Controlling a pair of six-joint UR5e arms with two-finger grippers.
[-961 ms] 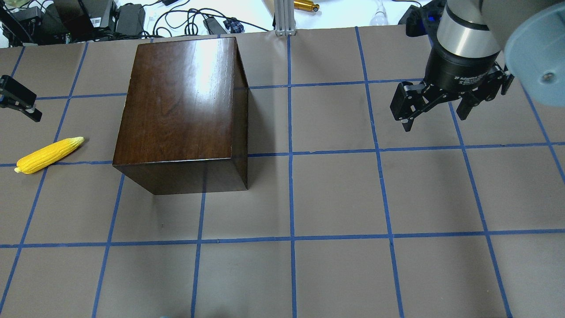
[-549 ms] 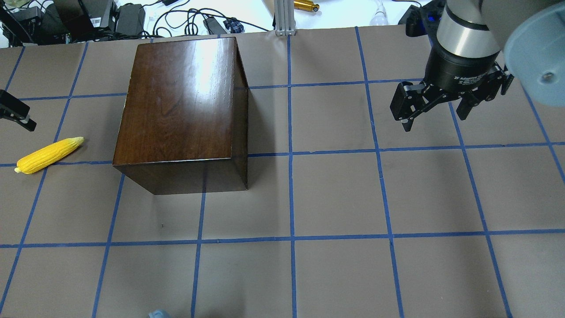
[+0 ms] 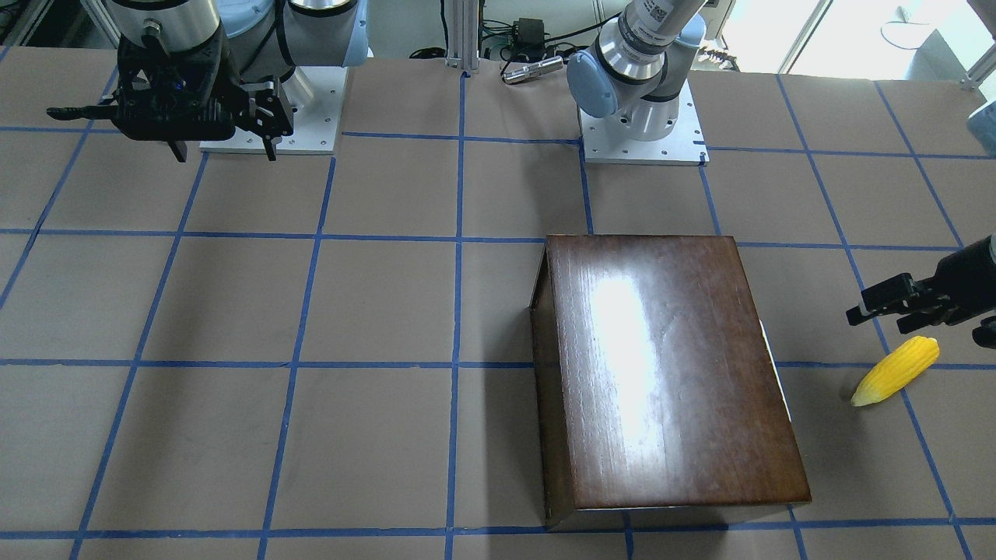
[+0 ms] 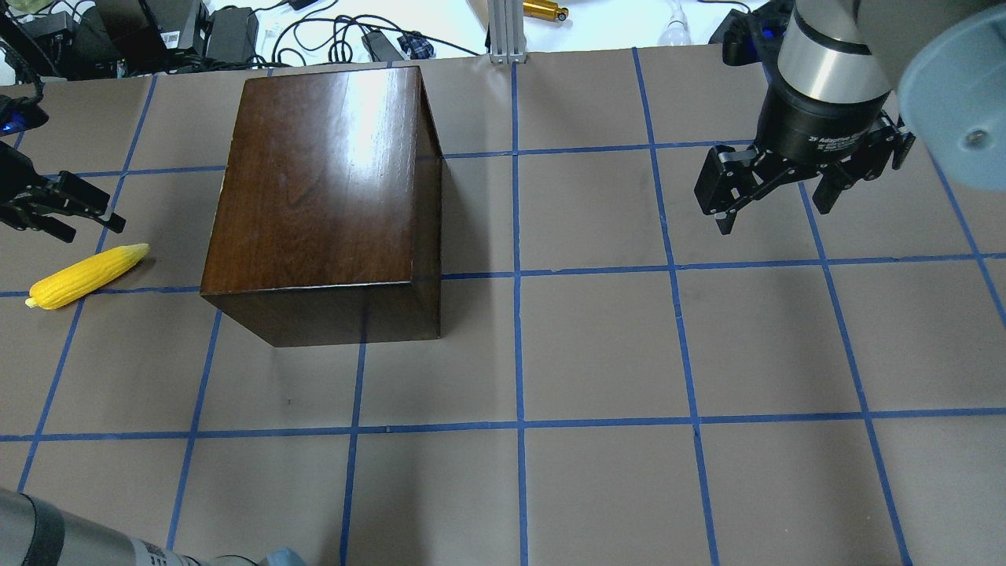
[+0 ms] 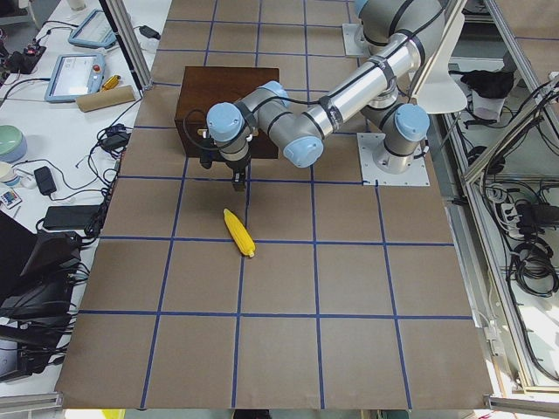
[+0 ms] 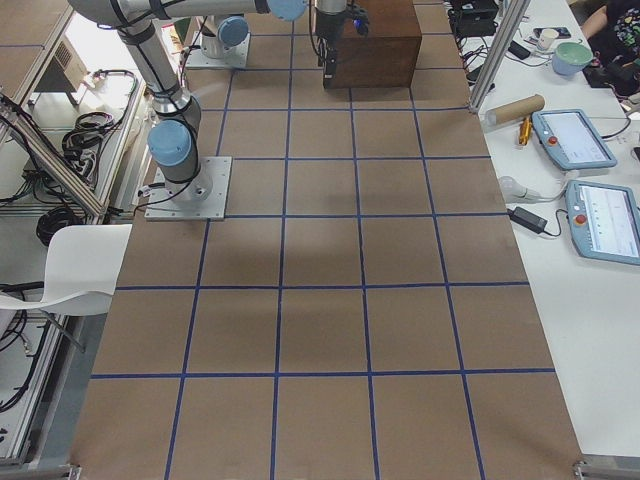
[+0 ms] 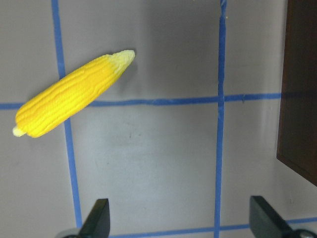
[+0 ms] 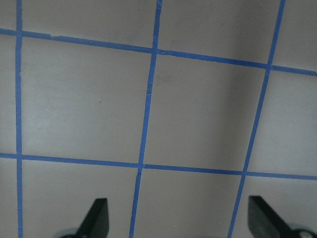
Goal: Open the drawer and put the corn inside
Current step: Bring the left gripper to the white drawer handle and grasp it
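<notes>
Corn (image 4: 86, 276) lies untouched on the counter (image 4: 597, 346) as the left pincer (image 4: 93, 223), spread wide and empty, swings back in at its 12 o'clock from overhead, the box (image 4: 322, 181) not yet opened.

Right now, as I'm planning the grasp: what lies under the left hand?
Under the left hand only bare table paper crossed by blue tape lines shows. The corn lies on the paper ahead of the open fingers, not between them. Nothing there looks covered.
</notes>
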